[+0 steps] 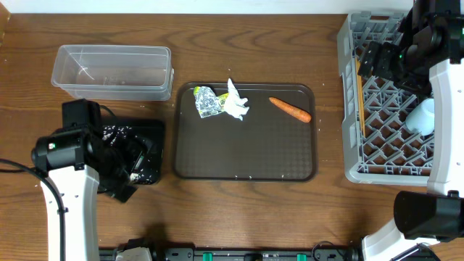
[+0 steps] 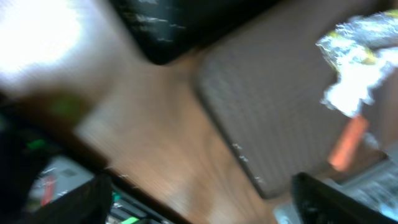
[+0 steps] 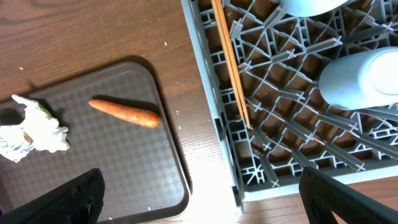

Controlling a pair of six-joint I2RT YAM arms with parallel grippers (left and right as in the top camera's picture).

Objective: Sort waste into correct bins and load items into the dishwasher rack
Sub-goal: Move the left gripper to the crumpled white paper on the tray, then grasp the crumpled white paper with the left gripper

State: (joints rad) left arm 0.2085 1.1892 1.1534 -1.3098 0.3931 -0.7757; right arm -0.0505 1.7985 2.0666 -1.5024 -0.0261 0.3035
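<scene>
Wood-grain table [image 1: 239, 217] fills my overhead feed: the carrot [image 1: 290, 109], tissue [image 1: 236, 106] and wrapper [image 1: 206, 101] lie on the brown tray [image 1: 246, 156], and the clear tub [image 1: 112, 71] stands behind the black tray [image 1: 154, 132]. My left gripper [image 2: 199, 205] hangs by that black tray, jaws spread and empty. My right gripper [image 3: 199, 205], jaws wide, hovers at the edge of the rack [image 3: 217, 124], with the chopsticks [image 3: 231, 62] and cup [image 3: 354, 78] inside.

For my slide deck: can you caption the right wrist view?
Carrot and tissue lie on the brown tray; chopsticks and cup sit in the grey rack.
</scene>
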